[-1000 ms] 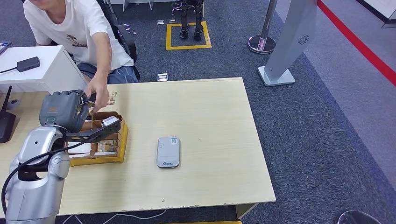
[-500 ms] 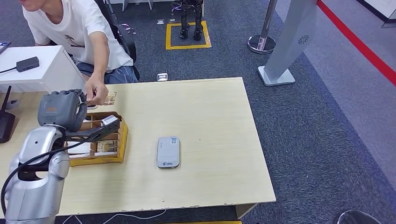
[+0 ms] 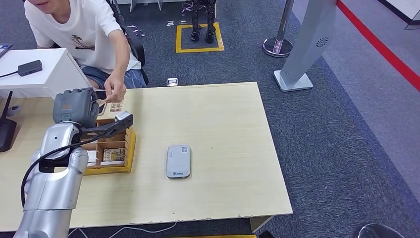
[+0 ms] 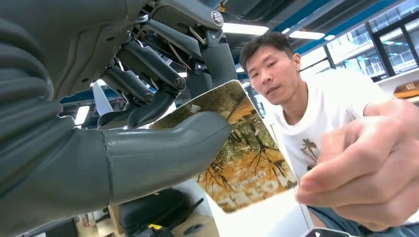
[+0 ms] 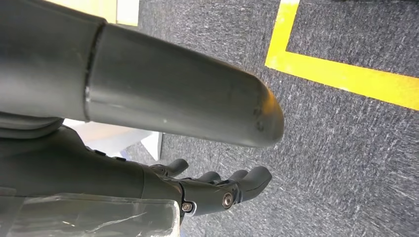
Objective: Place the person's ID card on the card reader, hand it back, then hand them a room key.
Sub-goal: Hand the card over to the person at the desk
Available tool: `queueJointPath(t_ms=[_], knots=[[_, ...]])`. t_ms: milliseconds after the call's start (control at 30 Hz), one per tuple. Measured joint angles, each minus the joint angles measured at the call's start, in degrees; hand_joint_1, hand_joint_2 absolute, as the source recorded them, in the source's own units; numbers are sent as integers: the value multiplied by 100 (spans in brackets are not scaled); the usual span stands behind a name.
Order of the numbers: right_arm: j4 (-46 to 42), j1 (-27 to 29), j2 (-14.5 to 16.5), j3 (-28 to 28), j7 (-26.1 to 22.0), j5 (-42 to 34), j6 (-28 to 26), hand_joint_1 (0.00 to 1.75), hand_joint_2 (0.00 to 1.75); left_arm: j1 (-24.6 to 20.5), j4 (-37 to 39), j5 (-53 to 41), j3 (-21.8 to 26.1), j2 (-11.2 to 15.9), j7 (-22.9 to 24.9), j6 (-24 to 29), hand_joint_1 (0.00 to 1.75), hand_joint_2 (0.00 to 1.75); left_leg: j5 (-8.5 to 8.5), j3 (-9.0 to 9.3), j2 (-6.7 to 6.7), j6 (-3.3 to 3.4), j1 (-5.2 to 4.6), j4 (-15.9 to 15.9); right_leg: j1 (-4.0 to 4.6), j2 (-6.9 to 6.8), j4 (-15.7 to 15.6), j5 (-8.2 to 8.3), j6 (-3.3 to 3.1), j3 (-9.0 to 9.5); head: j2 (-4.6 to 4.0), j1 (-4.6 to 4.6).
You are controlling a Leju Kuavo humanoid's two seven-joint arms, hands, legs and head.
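Observation:
My left hand (image 3: 75, 106) is raised over the table's far left, above the wooden card box (image 3: 130, 148). It pinches a room key card (image 4: 247, 158) printed with autumn trees between thumb and fingers; in the head view the card (image 3: 116, 105) sticks out toward the person. The person's hand (image 3: 115, 91) reaches down to the card's far edge, its fingers (image 4: 360, 168) close beside it; whether they touch it I cannot tell. The grey card reader (image 3: 178, 161) lies flat mid-table with nothing on it. My right hand (image 5: 217, 190) hangs over the carpet, fingers loosely apart, holding nothing.
The person sits behind the table's far left corner. A black router (image 3: 6, 129) stands at the left edge, beside a white side table (image 3: 54, 74) with a black device (image 3: 29, 67). A grey stand (image 3: 302, 54) and a stanchion base (image 3: 277, 47) are beyond the table.
My left hand has moved right and farther out with the card. The person's hand has shifted right and back, staying at the card's end.

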Motion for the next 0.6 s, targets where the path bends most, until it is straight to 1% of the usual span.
queueJointPath(t_ms=[300,333,433,467,600], knots=[[4,-7,0,23,0,0,0,0,0,-73,214,0,1,-38,0,2,175,175,0,-2,0,0,0,0,0,-1,0,0,0,-1,0,0],[4,-7,0,24,0,0,0,0,0,-80,228,0,1,-38,0,3,131,175,0,-1,0,0,0,0,0,-1,0,0,0,-1,0,-1],[4,-7,0,27,0,0,0,0,0,-85,255,0,1,-39,1,11,0,44,1,-2,0,0,0,0,0,0,0,0,0,-1,0,-1],[4,-6,0,27,0,0,0,0,0,-85,260,0,1,-41,1,28,0,0,1,-2,0,0,0,0,0,0,0,0,0,-1,0,-1],[4,-2,0,27,0,0,-3,0,0,-82,241,0,1,-83,0,169,0,0,0,-3,0,0,0,0,0,-1,0,0,1,-1,0,0]])
